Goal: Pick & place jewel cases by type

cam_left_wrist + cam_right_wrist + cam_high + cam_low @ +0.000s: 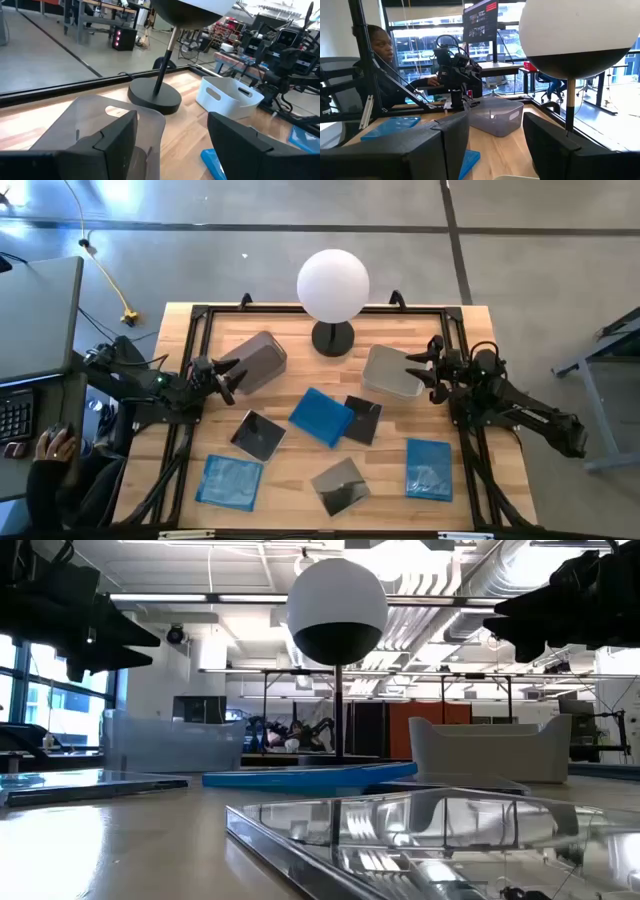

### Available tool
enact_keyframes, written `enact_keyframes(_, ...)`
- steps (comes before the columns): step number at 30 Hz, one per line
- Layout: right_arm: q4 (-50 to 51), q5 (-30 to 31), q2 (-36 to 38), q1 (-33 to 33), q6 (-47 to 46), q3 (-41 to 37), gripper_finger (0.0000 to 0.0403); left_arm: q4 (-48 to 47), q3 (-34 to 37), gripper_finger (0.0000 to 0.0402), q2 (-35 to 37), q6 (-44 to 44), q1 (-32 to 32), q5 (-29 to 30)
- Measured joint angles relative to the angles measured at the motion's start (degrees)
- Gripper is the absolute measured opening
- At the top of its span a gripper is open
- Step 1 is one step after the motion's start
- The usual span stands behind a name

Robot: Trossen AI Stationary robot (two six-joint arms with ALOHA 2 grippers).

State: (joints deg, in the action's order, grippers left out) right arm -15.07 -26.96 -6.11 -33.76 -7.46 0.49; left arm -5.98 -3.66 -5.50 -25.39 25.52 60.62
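Sitting apart, grey bin point(259, 361), white bin point(392, 371), contents unclear

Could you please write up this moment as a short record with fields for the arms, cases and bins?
left gripper: open, empty, by the grey bin
right gripper: open, empty, by the white bin
blue jewel cases: three on the table
dark jewel cases: three on the table
bins: no case seen inside
lamp: between the bins, at the back
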Motion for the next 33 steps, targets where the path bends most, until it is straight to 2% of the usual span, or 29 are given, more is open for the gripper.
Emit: enact_keyframes(33,0.00,0.00,0.00,0.00,0.00,0.00,0.0181,0.00,-0.02,0.0241,-0.02,0.00,0.00,0.02)
